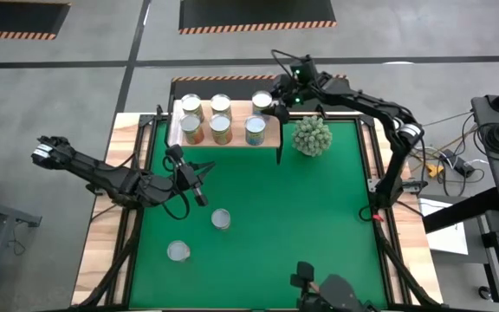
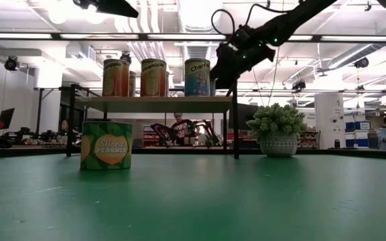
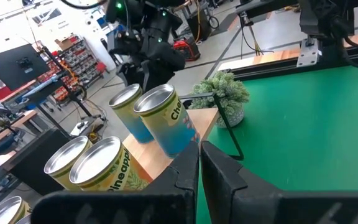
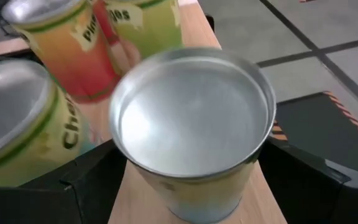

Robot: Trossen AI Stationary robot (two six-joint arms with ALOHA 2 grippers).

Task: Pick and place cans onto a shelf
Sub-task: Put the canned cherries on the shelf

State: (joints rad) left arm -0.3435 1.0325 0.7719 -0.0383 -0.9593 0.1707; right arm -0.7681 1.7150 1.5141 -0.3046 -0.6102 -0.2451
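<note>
The wooden shelf (image 1: 271, 137) stands at the mat's far edge and carries several cans (image 1: 221, 128). Two more cans (image 1: 221, 218) (image 1: 178, 251) stand upright on the green mat; one shows in the low view (image 2: 106, 145). My right gripper (image 1: 275, 97) is at the shelf's far right corner, open around a silver-topped can (image 4: 194, 118) that stands behind a blue-labelled can (image 1: 255, 130). My left gripper (image 1: 199, 186) hovers over the mat in front of the shelf, shut and empty, pointing at the shelf (image 3: 166, 155). My right gripper has the can's side wall (image 4: 253, 168) between its two fingers, one on each side, below the rim. The fingers come from the table's far right and slant down. The can is upright over the shelf board; whether its base rests on the board is out of view.
A spiky green plant in a pot (image 1: 311, 136) stands on the mat just right of the shelf, close under my right arm. The shelf's black leg (image 2: 235, 127) is beside it. People stand in the room beyond the table.
</note>
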